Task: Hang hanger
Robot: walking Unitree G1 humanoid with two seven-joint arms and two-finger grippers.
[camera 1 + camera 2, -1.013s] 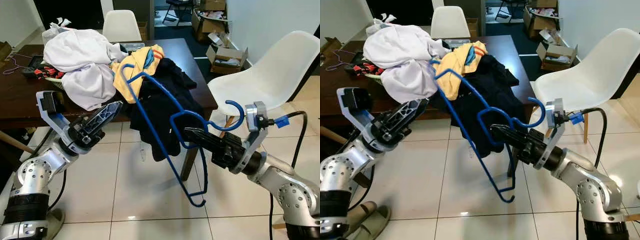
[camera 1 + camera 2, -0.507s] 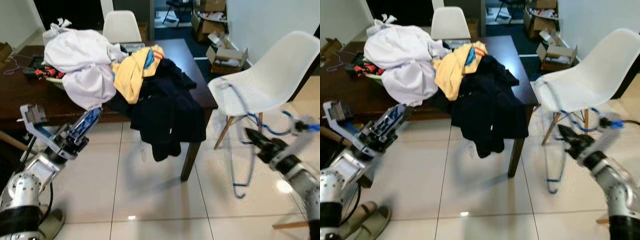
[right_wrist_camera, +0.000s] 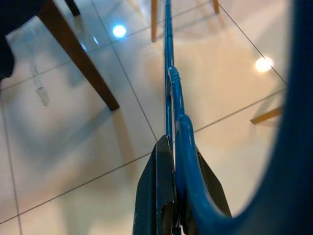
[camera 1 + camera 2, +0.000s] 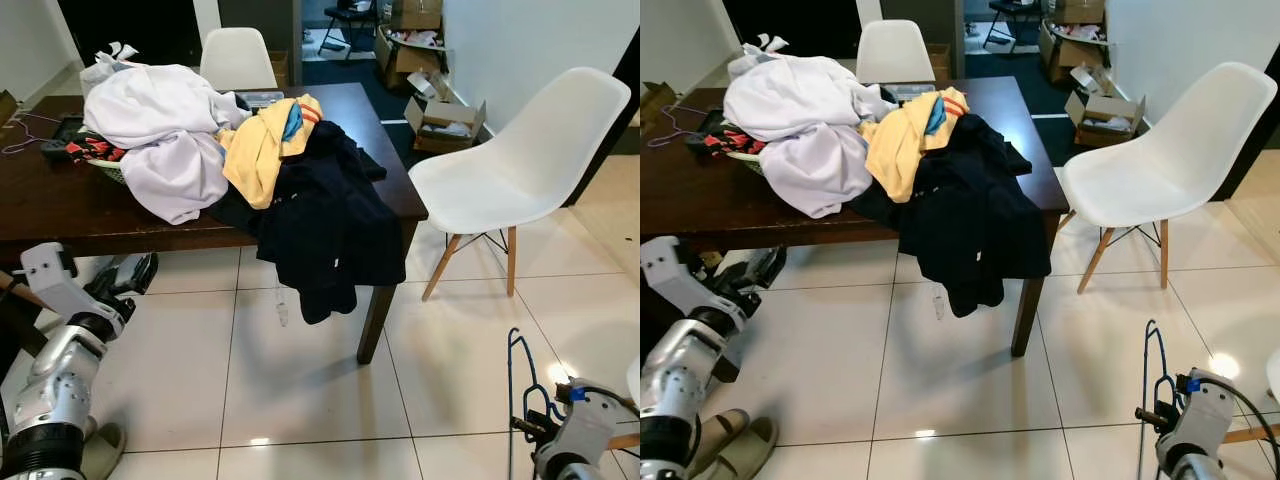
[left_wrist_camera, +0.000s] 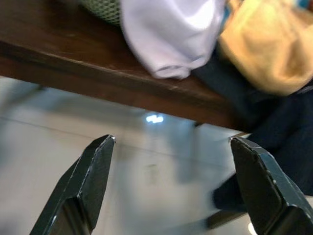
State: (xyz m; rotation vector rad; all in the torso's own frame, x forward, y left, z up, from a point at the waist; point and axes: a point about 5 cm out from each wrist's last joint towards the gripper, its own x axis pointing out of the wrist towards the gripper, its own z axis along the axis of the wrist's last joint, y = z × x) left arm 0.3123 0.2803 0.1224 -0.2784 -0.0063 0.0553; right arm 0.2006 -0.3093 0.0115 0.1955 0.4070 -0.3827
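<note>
Gripping the blue hanger (image 3: 172, 83) between clenched fingers, the right gripper (image 3: 172, 188) hangs low at the robot's right side, above the tiled floor (image 4: 300, 380). Its long wire runs straight out beyond the fingertips. The left gripper (image 5: 171, 186), fingers spread and empty, sits beside the desk (image 4: 60, 205), farther off.

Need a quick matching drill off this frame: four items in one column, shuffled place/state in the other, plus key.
Column 1
1. blue hanger
2. left gripper
3. dark garment
4. white chair

Column 2
A. draped over the table's edge
B. open, low beside the table, holding nothing
C. on the tiles to the robot's right of the table
D. clamped in the right gripper, low over the floor

Pairs: 1-D, 2-B, 3-A, 4-C
</note>
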